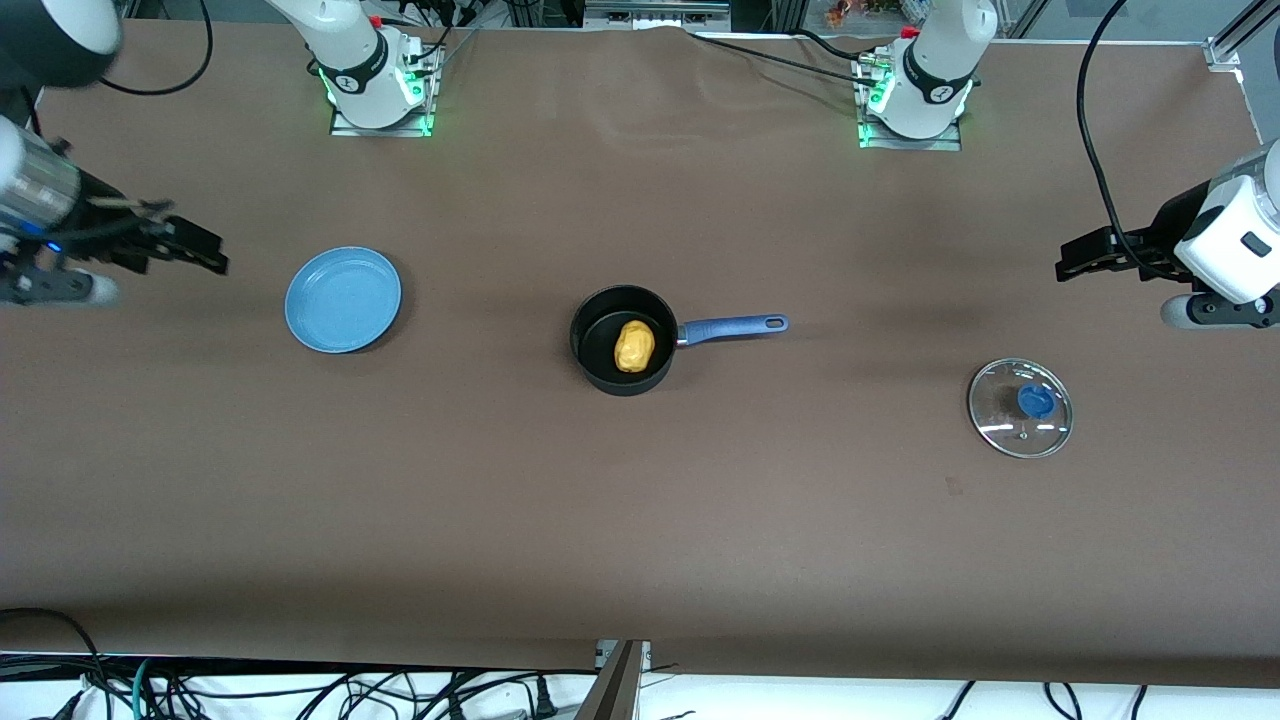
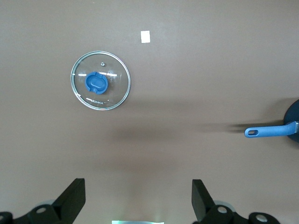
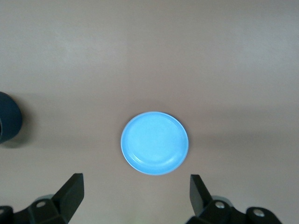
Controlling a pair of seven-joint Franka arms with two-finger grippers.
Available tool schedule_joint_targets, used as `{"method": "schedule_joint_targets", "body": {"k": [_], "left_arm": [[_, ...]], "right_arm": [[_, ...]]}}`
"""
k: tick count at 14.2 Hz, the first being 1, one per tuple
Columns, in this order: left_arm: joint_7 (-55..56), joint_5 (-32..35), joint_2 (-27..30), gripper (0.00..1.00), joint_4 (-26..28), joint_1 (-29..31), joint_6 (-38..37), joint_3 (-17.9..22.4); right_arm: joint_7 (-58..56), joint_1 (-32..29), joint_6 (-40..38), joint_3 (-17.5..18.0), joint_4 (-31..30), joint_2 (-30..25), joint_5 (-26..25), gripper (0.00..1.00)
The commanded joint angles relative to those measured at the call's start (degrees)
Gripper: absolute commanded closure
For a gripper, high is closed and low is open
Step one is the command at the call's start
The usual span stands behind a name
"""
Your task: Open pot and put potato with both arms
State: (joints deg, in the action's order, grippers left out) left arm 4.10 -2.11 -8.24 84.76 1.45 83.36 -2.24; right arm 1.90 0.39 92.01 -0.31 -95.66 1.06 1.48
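Small black round pot (image 1: pixel 622 352) with blue handle: mid-table, uncovered | lumpy yellow potato (image 1: pixel 633 346): inside it | steel-rimmed glass lid (image 1: pixel 1019 407): on table toward left arm's end | left gripper (image 2: pixel 138 199), right gripper (image 3: pixel 136 197): fingers apart, empty, raised over table ends | task appears done.

I count one pot (image 1: pixel 622 340), one potato (image 1: pixel 634 346), one lid (image 1: pixel 1020 408), one plate (image 1: pixel 343 299), and my two grippers: left (image 1: pixel 1070 262) and right (image 1: pixel 205 252).

Brown-covered table (image 1: pixel 640 560), cables (image 1: pixel 300 690) along its edge
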Motion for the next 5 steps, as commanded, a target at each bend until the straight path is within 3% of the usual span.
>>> {"method": "schedule_joint_targets", "body": {"k": [1, 5], "left_arm": [[0.56, 0.88, -0.11, 0.0, -0.74, 0.3, -0.48, -0.22], [0.47, 0.87, -0.03, 0.0, -0.83, 0.31, -0.48, -0.22]], "right_arm": [[-0.32, -2.32, -1.57, 1.72, -0.76, -1.86, -0.96, 0.0], [-0.76, -2.32, -1.4, 1.72, -0.76, -1.77, -0.87, 0.0]]}}
